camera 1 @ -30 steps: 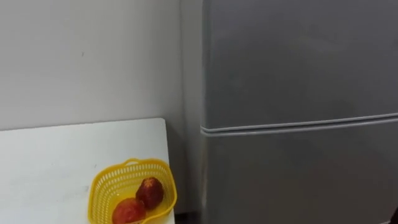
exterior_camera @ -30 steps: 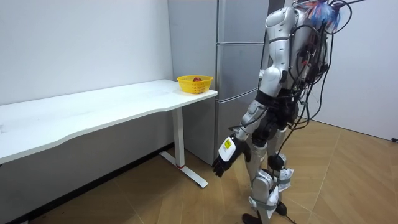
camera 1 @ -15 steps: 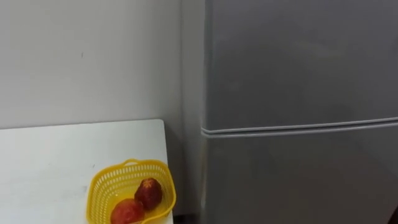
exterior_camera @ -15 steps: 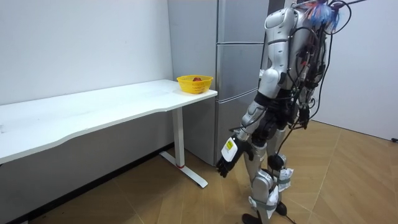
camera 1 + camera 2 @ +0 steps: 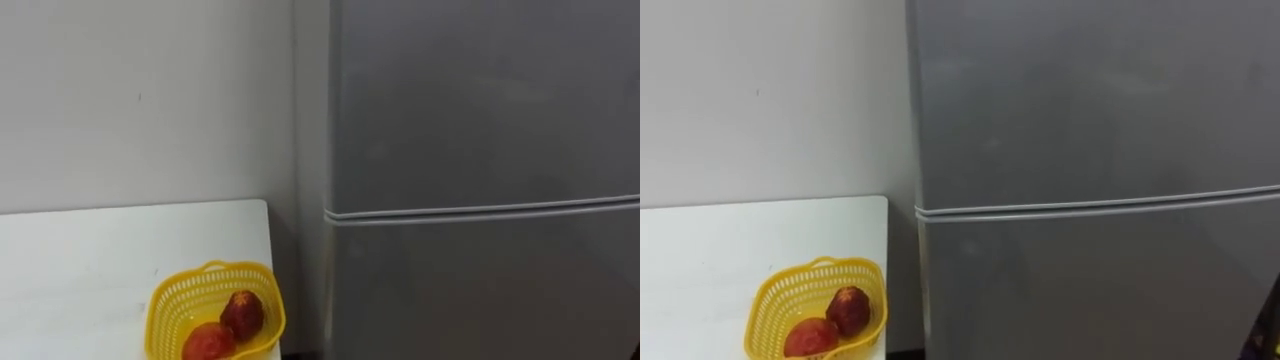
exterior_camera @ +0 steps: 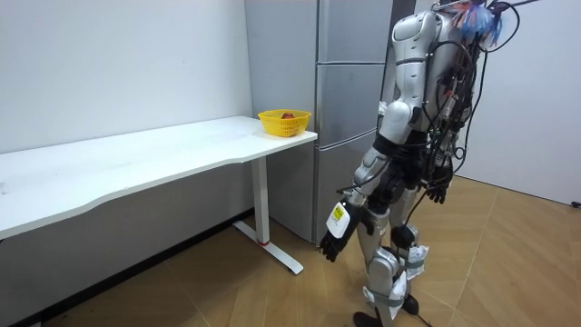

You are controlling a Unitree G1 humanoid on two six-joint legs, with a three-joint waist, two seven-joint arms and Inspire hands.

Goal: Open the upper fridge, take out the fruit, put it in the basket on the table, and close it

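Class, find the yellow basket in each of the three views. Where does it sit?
Left eye view: basket at lower left, on the table corner.
Right eye view: basket lower left, nearer the left edge.
Room view: basket at centre, on the table end.
Shared landmark: the fridge beside it.

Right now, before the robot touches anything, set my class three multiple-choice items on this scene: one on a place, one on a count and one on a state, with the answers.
1. Where does the yellow basket stand?
A) on the floor
B) on the table, at its corner beside the fridge
C) on a shelf

2. How many red fruits lie in the basket?
A) one
B) two
C) four

3. How is the fridge's upper door?
A) shut
B) wide open
C) taken off

Answers:
1. B, it sits at the table's edge next to the fridge.
2. B, two lie side by side.
3. A, the door lies flush above the seam.
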